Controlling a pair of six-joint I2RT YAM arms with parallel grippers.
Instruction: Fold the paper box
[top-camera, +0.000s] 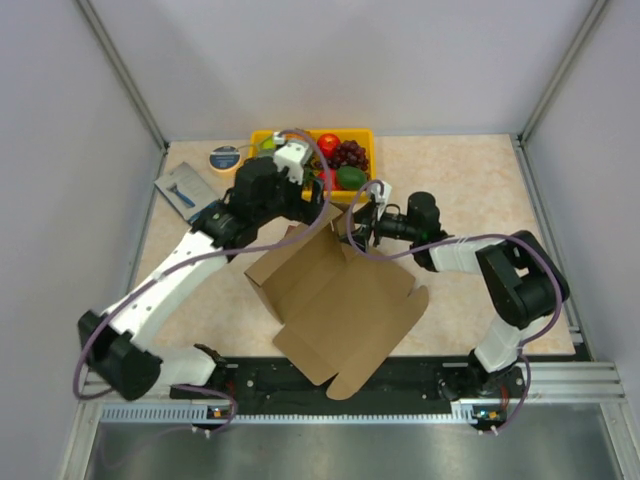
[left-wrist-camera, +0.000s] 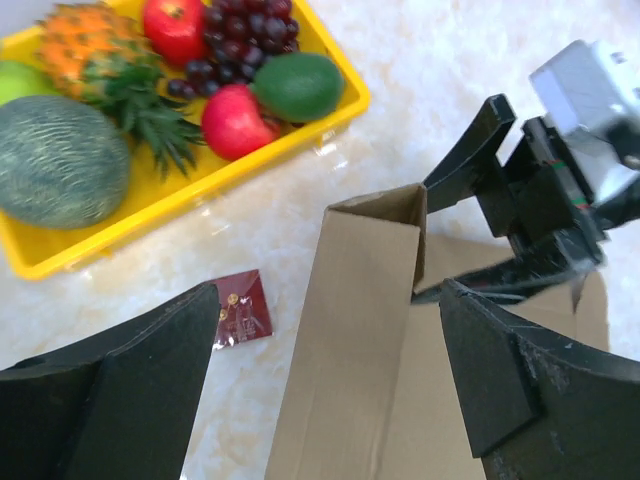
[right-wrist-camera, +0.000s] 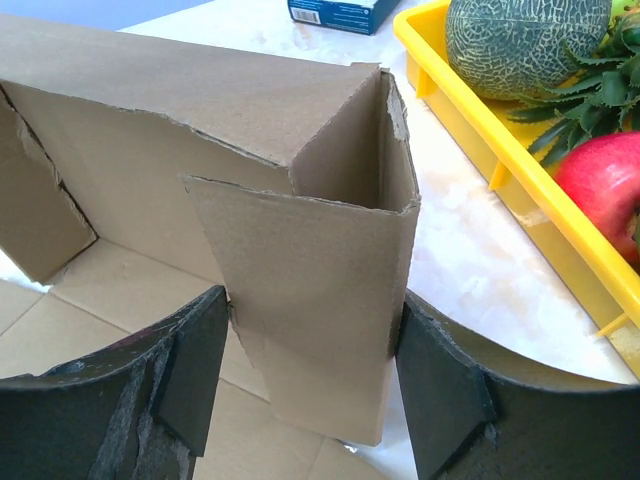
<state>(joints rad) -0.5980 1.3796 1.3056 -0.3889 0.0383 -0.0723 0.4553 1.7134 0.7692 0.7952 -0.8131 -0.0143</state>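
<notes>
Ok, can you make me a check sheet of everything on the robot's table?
Surface: table, beige and marbled.
Job's things: paper box, part folded, one wall and corner raised, other flaps flat.
Clutter: yellow tray of fruit at the far edge; blue packet and round blue item far left; small red packet beside the box.
Grippers: left gripper open, straddling the raised wall; right gripper part open around the box's corner.
Cables: purple cables loop along both arms.
Surroundings: pale walls, metal frame.
</notes>
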